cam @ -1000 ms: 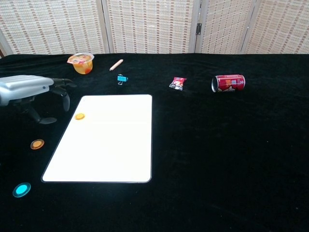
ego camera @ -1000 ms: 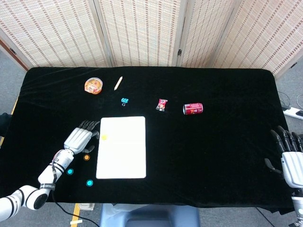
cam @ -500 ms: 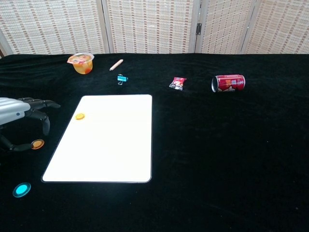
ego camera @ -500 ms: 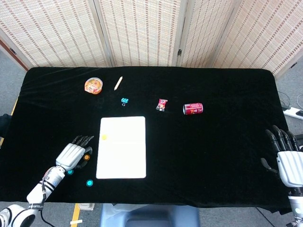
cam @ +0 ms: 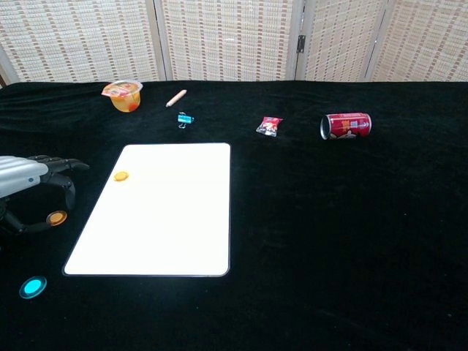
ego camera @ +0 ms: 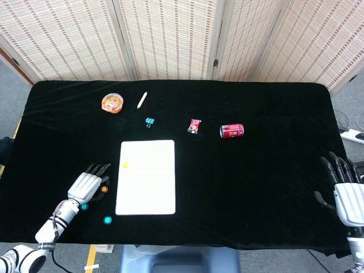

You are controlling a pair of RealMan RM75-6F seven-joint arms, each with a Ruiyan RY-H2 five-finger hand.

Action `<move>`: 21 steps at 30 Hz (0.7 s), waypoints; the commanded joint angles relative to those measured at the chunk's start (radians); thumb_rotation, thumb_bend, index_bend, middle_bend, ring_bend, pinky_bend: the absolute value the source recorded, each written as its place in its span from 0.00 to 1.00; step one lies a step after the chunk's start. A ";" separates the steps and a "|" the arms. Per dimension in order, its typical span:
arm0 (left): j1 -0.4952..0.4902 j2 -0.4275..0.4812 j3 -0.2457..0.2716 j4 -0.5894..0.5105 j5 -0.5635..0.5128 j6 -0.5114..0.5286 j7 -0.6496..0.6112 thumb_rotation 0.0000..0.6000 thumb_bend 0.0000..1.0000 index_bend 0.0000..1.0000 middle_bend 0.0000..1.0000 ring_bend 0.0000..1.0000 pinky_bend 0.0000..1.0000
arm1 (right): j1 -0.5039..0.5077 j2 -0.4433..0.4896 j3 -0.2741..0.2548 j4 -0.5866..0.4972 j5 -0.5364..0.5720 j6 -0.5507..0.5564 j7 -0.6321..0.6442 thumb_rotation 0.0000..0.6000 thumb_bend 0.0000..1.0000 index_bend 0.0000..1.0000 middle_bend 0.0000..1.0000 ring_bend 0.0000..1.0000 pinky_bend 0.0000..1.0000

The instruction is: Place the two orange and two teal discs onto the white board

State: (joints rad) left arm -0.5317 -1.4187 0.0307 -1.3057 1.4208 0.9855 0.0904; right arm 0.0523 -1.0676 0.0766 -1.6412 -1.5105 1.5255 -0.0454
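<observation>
The white board (ego camera: 147, 177) (cam: 161, 208) lies flat on the black table. One orange disc (ego camera: 125, 165) (cam: 121, 176) rests on its far left corner. A second orange disc (ego camera: 104, 189) (cam: 56, 217) lies on the cloth left of the board. My left hand (ego camera: 85, 187) (cam: 29, 183) is down at the table by it, fingers spread and curved down around it, holding nothing. A teal disc (ego camera: 84, 206) peeks out beside that hand's wrist. Another teal disc (ego camera: 107, 219) (cam: 32, 287) sits near the table's front edge. My right hand (ego camera: 347, 187) hangs open at the far right edge.
At the back stand an orange jelly cup (ego camera: 112, 103) (cam: 123, 95), a wooden peg (ego camera: 142, 100), a teal binder clip (ego camera: 149, 121), a red candy wrapper (ego camera: 194, 125) and a red can (ego camera: 232, 131) on its side. Folding screens close off the rear.
My left hand drew back from the board's left edge toward me and now sits down around the loose orange disc. The right hand has barely shifted.
</observation>
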 commanded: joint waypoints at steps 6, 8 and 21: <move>0.007 -0.004 0.000 0.010 -0.005 -0.006 -0.008 1.00 0.40 0.44 0.05 0.00 0.00 | -0.001 -0.003 0.000 0.002 0.000 0.002 0.000 1.00 0.35 0.00 0.02 0.05 0.00; 0.008 -0.004 0.000 0.011 -0.003 -0.005 -0.011 1.00 0.40 0.44 0.05 0.00 0.00 | -0.002 -0.003 0.000 0.001 -0.001 0.003 0.000 1.00 0.35 0.00 0.02 0.05 0.00; 0.005 -0.022 -0.005 0.045 0.007 -0.015 -0.044 1.00 0.42 0.52 0.09 0.00 0.00 | -0.008 -0.004 -0.001 -0.002 -0.002 0.012 -0.004 1.00 0.35 0.00 0.02 0.05 0.00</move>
State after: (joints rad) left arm -0.5260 -1.4407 0.0255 -1.2614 1.4267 0.9709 0.0467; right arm 0.0444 -1.0714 0.0752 -1.6435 -1.5123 1.5377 -0.0498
